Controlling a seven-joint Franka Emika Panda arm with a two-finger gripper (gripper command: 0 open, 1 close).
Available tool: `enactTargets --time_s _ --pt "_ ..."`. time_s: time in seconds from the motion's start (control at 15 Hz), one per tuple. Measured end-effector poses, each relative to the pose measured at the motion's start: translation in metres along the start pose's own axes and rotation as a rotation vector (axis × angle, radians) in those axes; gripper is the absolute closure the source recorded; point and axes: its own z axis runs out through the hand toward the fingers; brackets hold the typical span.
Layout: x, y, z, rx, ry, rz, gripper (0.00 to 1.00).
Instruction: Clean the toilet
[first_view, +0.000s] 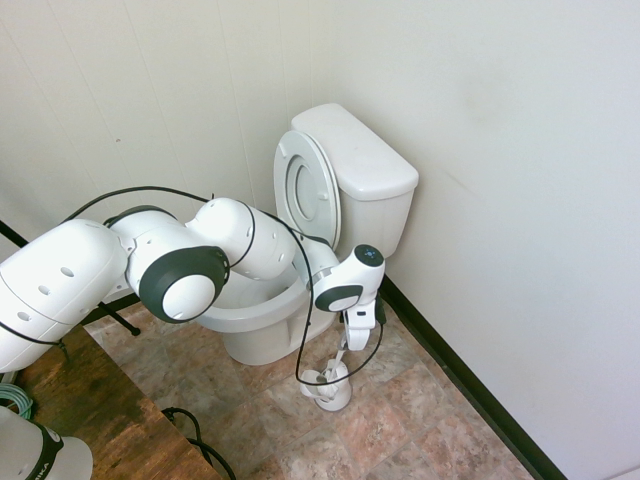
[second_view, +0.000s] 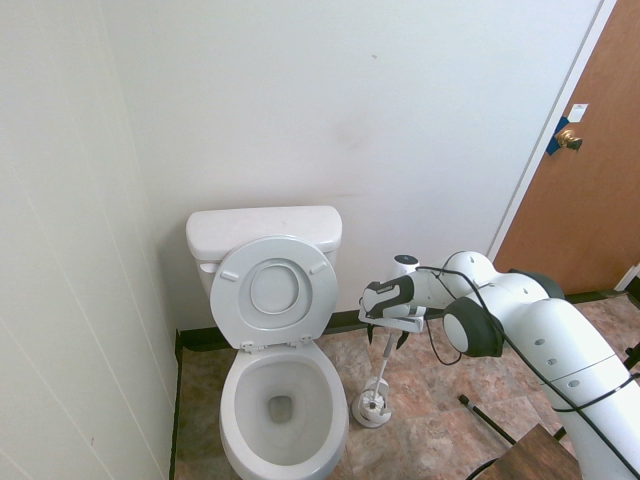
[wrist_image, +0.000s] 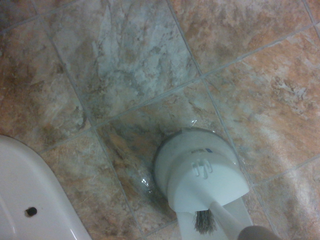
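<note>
The toilet (second_view: 275, 350) stands in the corner of the room, its rectangular tank (second_view: 263, 229) against the back wall; in the second exterior view it fills the lower middle, with the oval bowl (second_view: 282, 405) open and the ring seat and lid (second_view: 275, 292) tipped up against the tank. The ceramic is white and glossy, and the bowl holds a little water around a dark drain at its bottom.

At about 3 o'clock from the bowl in that view, a small white brush holder (second_view: 372, 409) sits on the floor just beside the toilet base. It is a rounded, smooth plastic cup, and a toilet brush (second_view: 384, 368) stands in it, its thin pale handle leaning up and slightly toward 1 o'clock. The wrist view shows the holder (wrist_image: 200, 172) from above as a domed white shell with an opening where grey bristles (wrist_image: 202, 221) show.

The gripper (second_view: 392, 337) points straight down over the holder, its fingers spread wide on either side of the brush handle's upper end; whether they touch it cannot be told.

The floor (wrist_image: 125, 65) is laid with mottled stone-look tiles in brown, orange and grey, divided by thin grout lines. The walls are plain white, with a dark baseboard (first_view: 470, 385) along the bottom.
</note>
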Motion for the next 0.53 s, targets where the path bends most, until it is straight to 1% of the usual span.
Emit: enactTargets --time_s 0.53 --pt "0.0098 0.0 0.0067 -0.012 -0.012 0.012 1.0"
